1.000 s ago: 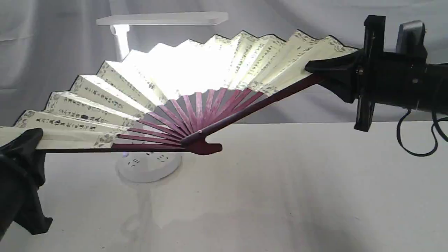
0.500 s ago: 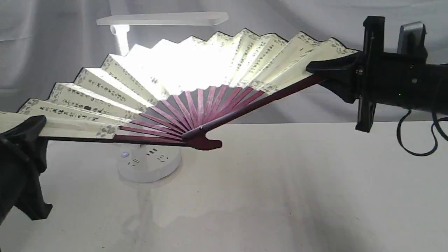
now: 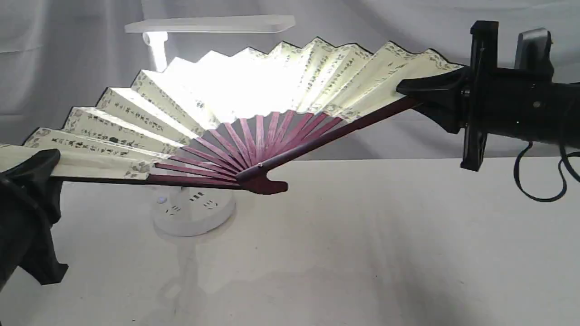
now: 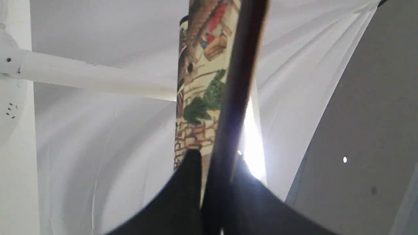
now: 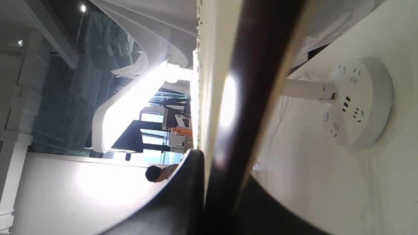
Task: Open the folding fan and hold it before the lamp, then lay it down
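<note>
The folding fan (image 3: pixel 294 77) was spread open and held clear of the table (image 3: pixel 385 253), directly in front of the lit lamp (image 3: pixel 208 23). The left gripper (image 3: pixel 43 166) was clamped on one outer rib. The right gripper (image 3: pixel 405 90) was clamped on the other.

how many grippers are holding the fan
2. The left gripper is shut on the folding fan by its outer rib at the exterior view's left edge; the right gripper is shut on the other outer rib, upper right.
</note>
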Robot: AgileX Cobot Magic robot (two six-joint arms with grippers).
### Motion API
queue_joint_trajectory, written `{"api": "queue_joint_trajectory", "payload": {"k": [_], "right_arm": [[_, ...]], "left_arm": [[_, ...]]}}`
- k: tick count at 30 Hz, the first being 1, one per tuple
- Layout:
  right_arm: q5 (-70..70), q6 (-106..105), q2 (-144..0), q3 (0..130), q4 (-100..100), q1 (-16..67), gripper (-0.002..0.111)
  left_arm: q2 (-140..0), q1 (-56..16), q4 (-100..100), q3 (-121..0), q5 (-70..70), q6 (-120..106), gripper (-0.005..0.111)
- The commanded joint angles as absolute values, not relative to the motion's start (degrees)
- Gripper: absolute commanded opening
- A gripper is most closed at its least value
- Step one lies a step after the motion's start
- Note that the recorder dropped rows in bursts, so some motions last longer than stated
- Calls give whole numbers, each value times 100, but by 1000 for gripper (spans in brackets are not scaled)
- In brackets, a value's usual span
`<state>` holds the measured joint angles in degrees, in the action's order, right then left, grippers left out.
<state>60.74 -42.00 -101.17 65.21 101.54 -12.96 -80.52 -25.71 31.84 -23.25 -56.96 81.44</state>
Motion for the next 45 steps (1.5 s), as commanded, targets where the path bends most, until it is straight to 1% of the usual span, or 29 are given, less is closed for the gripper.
{"api": "queue_joint_trajectory", "payload": {"k": [1, 32, 34, 39, 45], "right_arm": [[5850, -4569, -10091, 6515, 9995, -1312, 0], [5867, -4555, -10091, 6515, 9995, -1312, 0], [5863, -4512, -10091, 6515, 9995, -1312, 0], [5863, -4511, -10124, 6515, 9995, -1312, 0], [5874, -4500, -10338, 6515, 9995, -1322, 0]], "left_arm": [[-7947, -2521, 3488, -2429, -6141, 8504, 0], [-7947, -2521, 3366, -2429, -6141, 8506, 0], [-7947, -2521, 3369, -2429, -6086, 8506, 0], [-7947, -2521, 3277, -2429, -5433, 8506, 0], [-7947, -2521, 3172, -2429, -5155, 8478, 0]]}}
